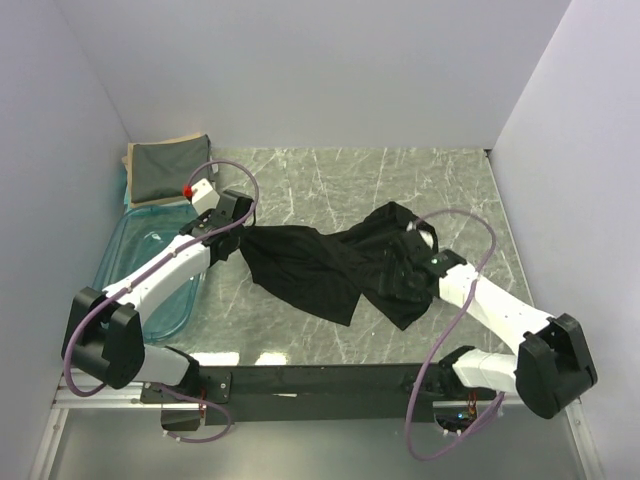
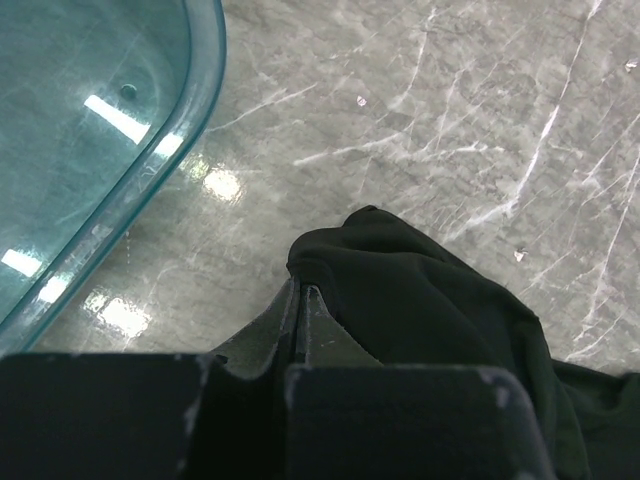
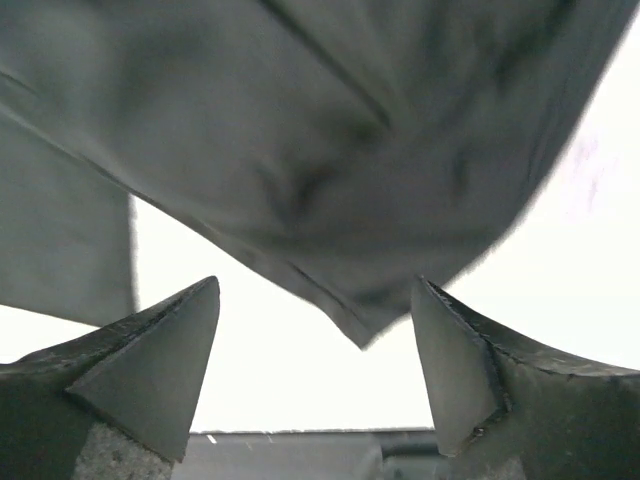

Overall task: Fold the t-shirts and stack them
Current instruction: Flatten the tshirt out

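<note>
The black t-shirt (image 1: 320, 265) lies crumpled mid-table on the marble table (image 1: 400, 180), stretched btwn the two arms. The left gripper (image 2: 300, 300) is pinched tight on its left edge, cloth bunched at the tips, near the blue tub (image 2: 100, 120). The right gripper (image 3: 315, 285) gapes wide at the shirt's right side, cloth hanging just in front, not clamped. In the far-left corner a folded grey-green shirt (image 1: 168, 170) sits atop a beige shirt (image 1: 160, 144).

Left gripper (image 2: 300, 293) pinched on black t-shirt (image 2: 430, 310) edge; blue tub (image 2: 212, 60) upper left.
</note>
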